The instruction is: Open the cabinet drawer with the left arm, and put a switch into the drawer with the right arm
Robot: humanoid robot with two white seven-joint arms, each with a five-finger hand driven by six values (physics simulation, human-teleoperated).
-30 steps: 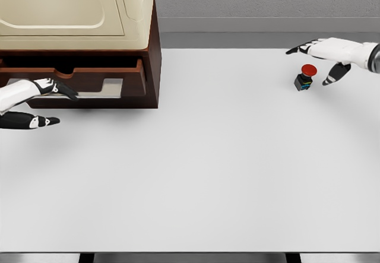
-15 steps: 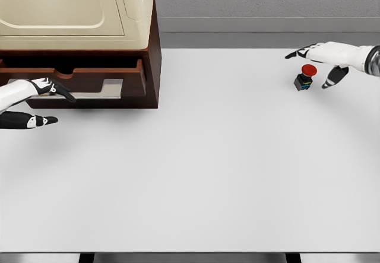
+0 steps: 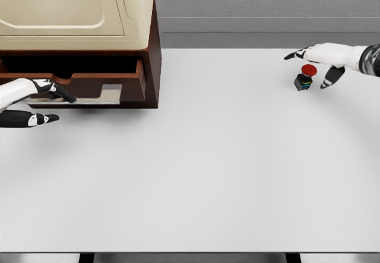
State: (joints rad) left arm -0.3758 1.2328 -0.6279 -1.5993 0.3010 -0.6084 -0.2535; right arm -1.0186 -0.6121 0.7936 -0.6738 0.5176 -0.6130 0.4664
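Right hand (image 3: pixel 317 61) has crept left over the switch (image 3: pixel 304 78), fingers spread, holding nothing; switch sits just below-left of palm. Left hand (image 3: pixel 35 97) open at the drawer (image 3: pixel 89 79)

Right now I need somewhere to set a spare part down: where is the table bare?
The table is bare from the cabinet across to the switch, and along its whole near edge. It is crowded at far left, where the left hand works the drawer, and far right, where the right hand hovers over the switch.
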